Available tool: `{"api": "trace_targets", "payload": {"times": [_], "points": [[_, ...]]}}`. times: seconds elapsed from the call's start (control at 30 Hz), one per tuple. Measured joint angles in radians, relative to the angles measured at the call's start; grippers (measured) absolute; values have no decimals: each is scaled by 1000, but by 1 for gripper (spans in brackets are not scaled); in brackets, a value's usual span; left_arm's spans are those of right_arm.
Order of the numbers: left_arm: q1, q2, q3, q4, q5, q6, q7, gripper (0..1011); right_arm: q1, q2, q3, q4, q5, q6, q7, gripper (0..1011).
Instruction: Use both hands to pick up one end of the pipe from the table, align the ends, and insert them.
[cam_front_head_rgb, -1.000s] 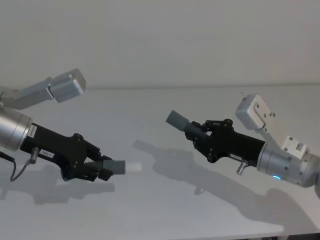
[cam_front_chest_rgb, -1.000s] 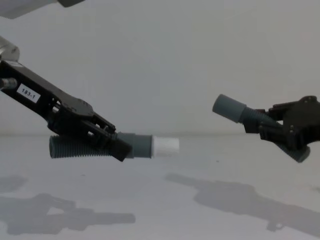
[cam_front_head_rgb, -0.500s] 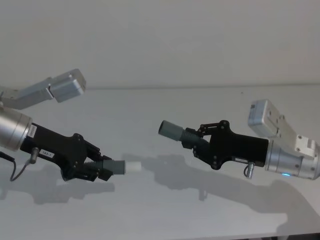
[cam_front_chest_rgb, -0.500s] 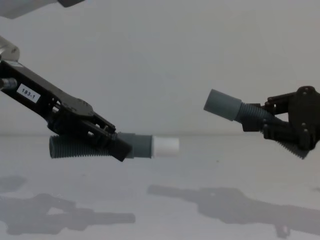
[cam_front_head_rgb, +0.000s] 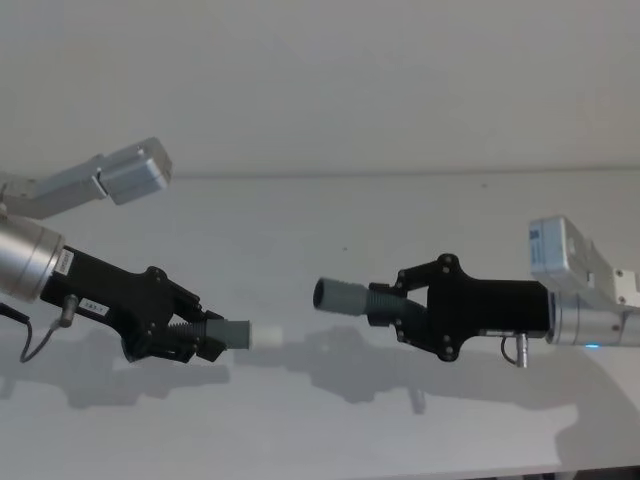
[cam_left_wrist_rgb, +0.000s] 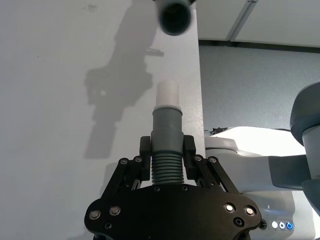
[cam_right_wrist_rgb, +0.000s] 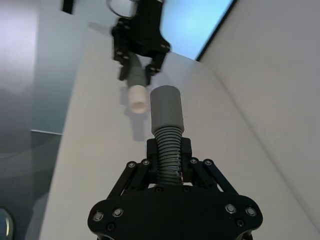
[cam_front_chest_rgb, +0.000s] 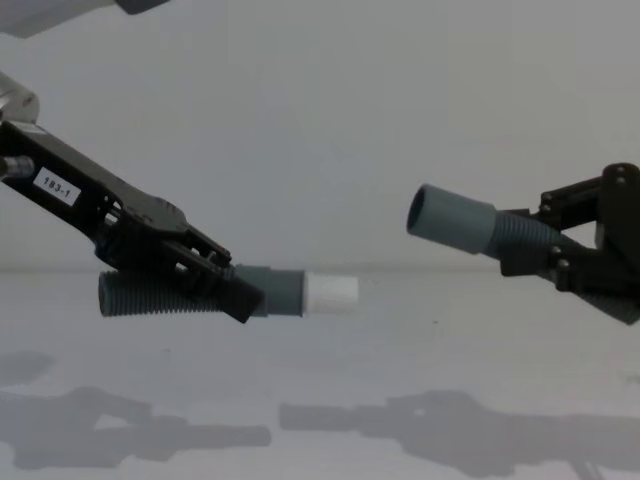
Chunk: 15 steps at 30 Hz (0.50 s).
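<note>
Grey hose pieces (cam_front_chest_rgb: 140, 295) hang above the table (cam_front_head_rgb: 300, 215), one pinched in our left gripper (cam_front_head_rgb: 205, 340), one in our right gripper (cam_front_head_rgb: 385, 305). We judge the socket mouth (cam_front_chest_rgb: 425, 212) must drop level with the white tip (cam_front_chest_rgb: 331, 291) before pushing.

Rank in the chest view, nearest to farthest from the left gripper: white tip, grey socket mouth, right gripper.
1. White tip, ahead of the left gripper, on its pipe piece.
2. Grey socket mouth, across the gap, higher.
3. Right gripper, at the right edge.
</note>
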Motion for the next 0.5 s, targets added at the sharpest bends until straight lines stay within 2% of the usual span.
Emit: {"api": "trace_targets", "payload": {"times": [0.13,0.23,0.5], "points": [[0,0,0,0,0,0,0,344,18,5,-11,12,17,-25,48,229],[0,0,0,0,0,0,0,344,41,14,-25,22,36,-51,116,229],[0,0,0,0,0,0,0,344,85,43,-59,16,53,-79,235,229]]}}
